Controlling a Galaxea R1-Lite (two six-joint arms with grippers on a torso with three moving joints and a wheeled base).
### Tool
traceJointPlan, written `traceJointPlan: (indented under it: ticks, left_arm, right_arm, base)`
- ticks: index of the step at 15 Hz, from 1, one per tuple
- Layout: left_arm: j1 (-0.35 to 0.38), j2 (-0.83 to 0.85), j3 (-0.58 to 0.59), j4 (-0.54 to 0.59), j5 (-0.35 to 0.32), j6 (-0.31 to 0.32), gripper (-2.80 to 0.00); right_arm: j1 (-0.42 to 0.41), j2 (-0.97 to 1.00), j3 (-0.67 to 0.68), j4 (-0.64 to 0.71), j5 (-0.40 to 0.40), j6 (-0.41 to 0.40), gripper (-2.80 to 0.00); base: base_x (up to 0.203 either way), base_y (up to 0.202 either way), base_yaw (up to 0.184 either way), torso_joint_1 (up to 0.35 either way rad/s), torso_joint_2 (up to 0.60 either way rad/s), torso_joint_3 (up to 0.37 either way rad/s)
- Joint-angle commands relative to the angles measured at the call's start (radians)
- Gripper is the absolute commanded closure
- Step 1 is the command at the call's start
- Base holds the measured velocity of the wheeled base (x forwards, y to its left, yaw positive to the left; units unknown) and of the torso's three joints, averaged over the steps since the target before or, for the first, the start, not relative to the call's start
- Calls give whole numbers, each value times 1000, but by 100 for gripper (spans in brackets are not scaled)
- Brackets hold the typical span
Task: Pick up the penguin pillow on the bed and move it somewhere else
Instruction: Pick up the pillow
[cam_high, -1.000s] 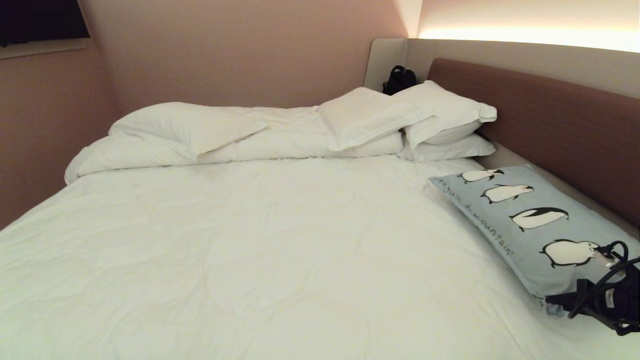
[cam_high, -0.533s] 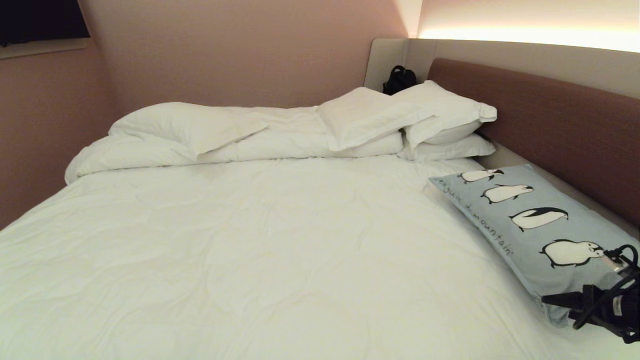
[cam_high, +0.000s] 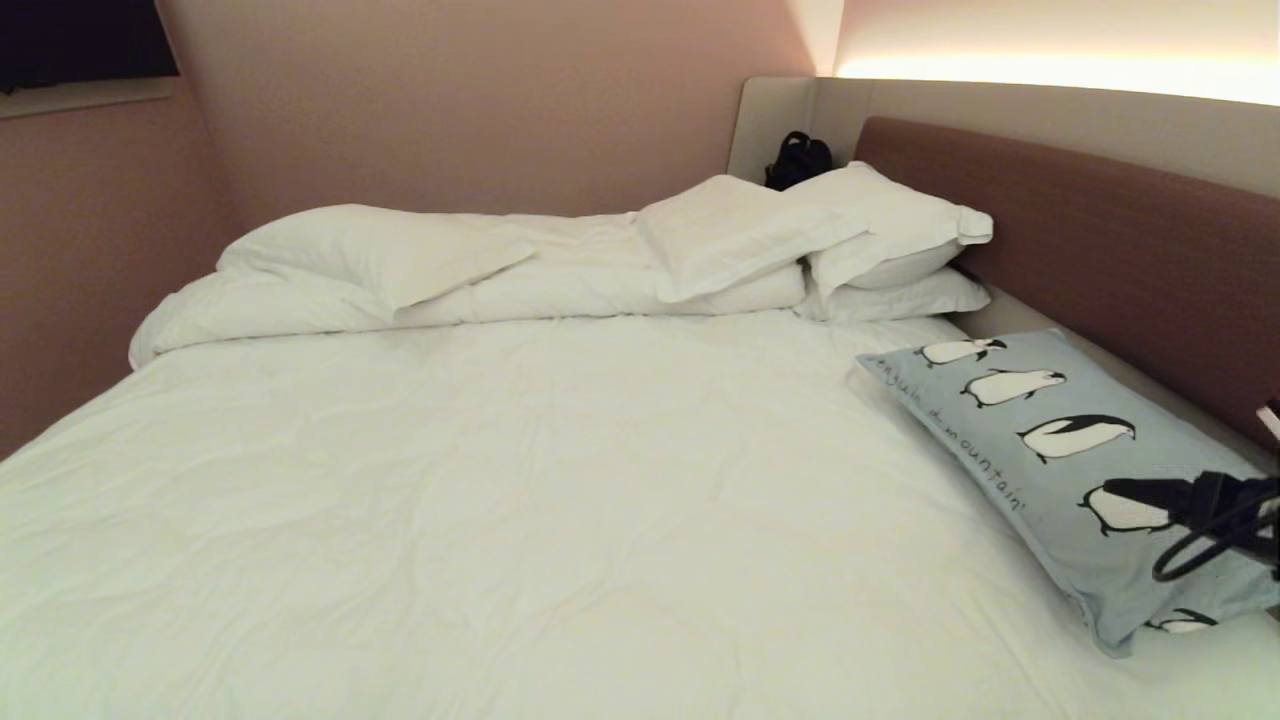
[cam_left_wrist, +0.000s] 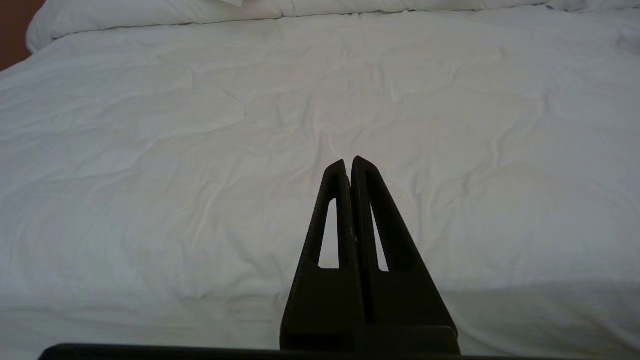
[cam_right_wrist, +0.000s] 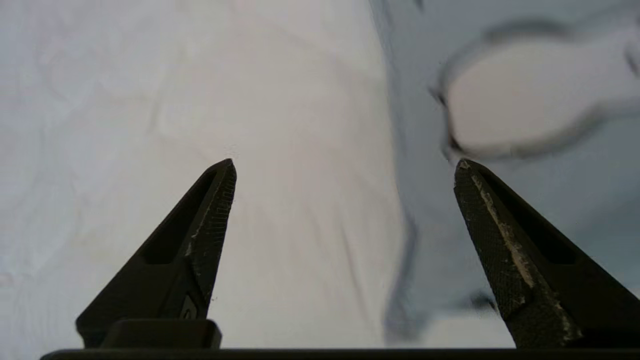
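The penguin pillow (cam_high: 1050, 450), light blue-grey with a row of penguins, lies flat at the right side of the bed (cam_high: 560, 480), next to the brown headboard (cam_high: 1100, 240). My right gripper (cam_high: 1150, 492) hovers over the pillow's near end. In the right wrist view it (cam_right_wrist: 345, 165) stands open and empty, with the pillow's edge (cam_right_wrist: 500, 100) and the white sheet (cam_right_wrist: 150, 125) below it. My left gripper (cam_left_wrist: 347, 162) is shut, held still over bare white sheet (cam_left_wrist: 150, 150), away from the pillow.
White pillows (cam_high: 800, 235) and a folded duvet (cam_high: 400, 270) are piled along the far side of the bed. A black bag (cam_high: 797, 158) sits in the far corner. Pink walls close the far and left sides.
My right gripper has opened, let go of the pillow's near corner and risen above it. The pillow's near end has settled flat on the bed.
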Motion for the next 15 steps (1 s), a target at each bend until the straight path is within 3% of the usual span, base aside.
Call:
traceJointPlan:
  ticks: [1, 3, 5, 7, 9, 12, 13, 14, 15]
  left_arm:
    - [0, 0, 0, 0, 1, -1, 0]
    - [0, 0, 0, 0, 1, -1, 0]
    - [0, 0, 0, 0, 1, -1, 0]
    - [0, 0, 0, 0, 1, -1, 0]
    - [0, 0, 0, 0, 1, -1, 0]
    - [0, 0, 0, 0, 1, -1, 0]
    - [0, 0, 0, 0, 1, -1, 0]
    - [0, 0, 0, 0, 1, -1, 0]
    - [0, 0, 0, 0, 1, -1, 0]
  right_arm:
    - [102, -17, -68, 29, -352, 212, -280]
    - [248, -14, -110, 56, -590, 258, -280]
    - [364, -37, -137, 71, -701, 308, -280]
    - [444, -112, -165, 135, -732, 332, -280]
    - [502, -191, -222, 295, -732, 374, -280]
    - [538, -303, -266, 498, -720, 397, -280]
    - [541, -343, -267, 551, -711, 397, -175]
    - [545, -388, -267, 603, -703, 395, 0]
    - [553, -437, -265, 652, -698, 389, 0]
  base:
    - [0, 0, 0, 0, 0, 0]
    - [0, 0, 0, 0, 0, 0]
    - [0, 0, 0, 0, 0, 0]
    - [0, 0, 0, 0, 0, 0]
    - [0, 0, 0, 0, 0, 0]
    - [0, 0, 0, 0, 0, 0]
    - [0, 0, 0, 0, 0, 0]
    - [0, 0, 0, 0, 0, 0]
    - [0, 0, 0, 0, 0, 0]
